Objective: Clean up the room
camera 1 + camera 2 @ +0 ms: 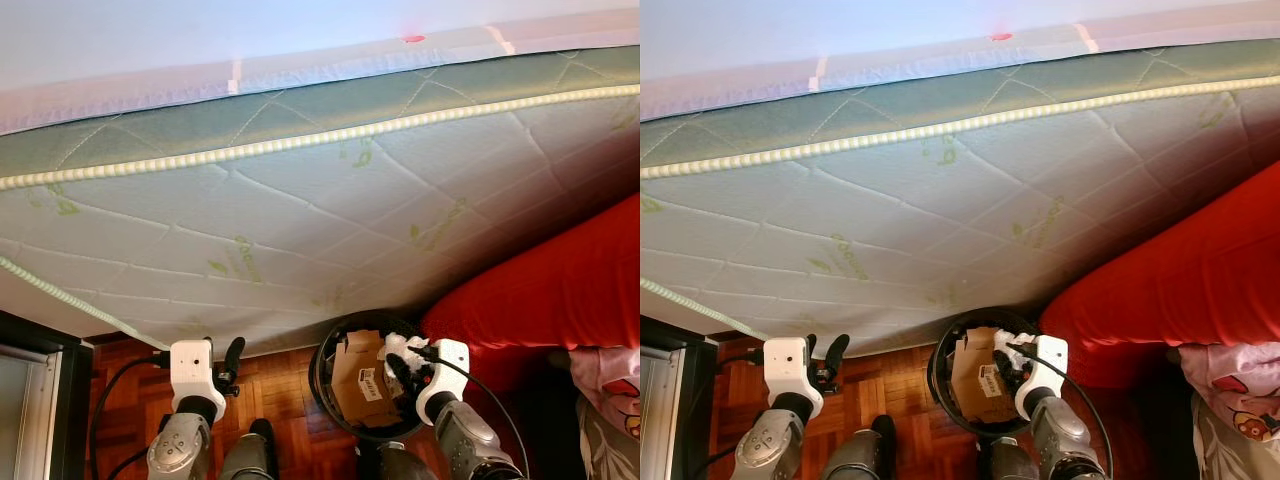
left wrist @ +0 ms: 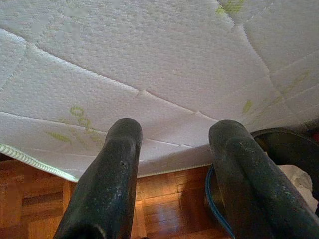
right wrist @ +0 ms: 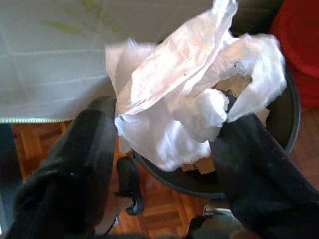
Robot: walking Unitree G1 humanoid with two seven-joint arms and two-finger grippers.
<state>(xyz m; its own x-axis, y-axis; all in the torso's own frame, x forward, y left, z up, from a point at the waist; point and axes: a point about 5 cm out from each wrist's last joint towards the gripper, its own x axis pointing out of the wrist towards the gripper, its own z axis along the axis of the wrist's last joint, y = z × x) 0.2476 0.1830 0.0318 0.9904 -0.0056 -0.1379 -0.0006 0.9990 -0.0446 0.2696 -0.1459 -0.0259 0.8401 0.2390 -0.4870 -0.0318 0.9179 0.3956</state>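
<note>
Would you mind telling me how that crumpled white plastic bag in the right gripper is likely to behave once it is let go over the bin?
The plastic bag looks thin and crumpled, so probably floppy and very light. Released from the right gripper, it may drift or catch rather than drop cleanly into the bin, already packed with cardboard.

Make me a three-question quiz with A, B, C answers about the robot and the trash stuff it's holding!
1. Where is the right gripper?
A. Over the black bin
B. On the mattress
C. Against the red cover

2. What colour is the crumpled plastic wrap?
A. Green
B. White
C. Blue

3. How is the left gripper?
A. Shut on a box
B. Holding a cloth
C. Open, holding nothing

Answers: 1 A, it sits above the bin with the cardboard box. 2 B, the wrap looks white. 3 C, floor shows between its spread fingers.
</note>
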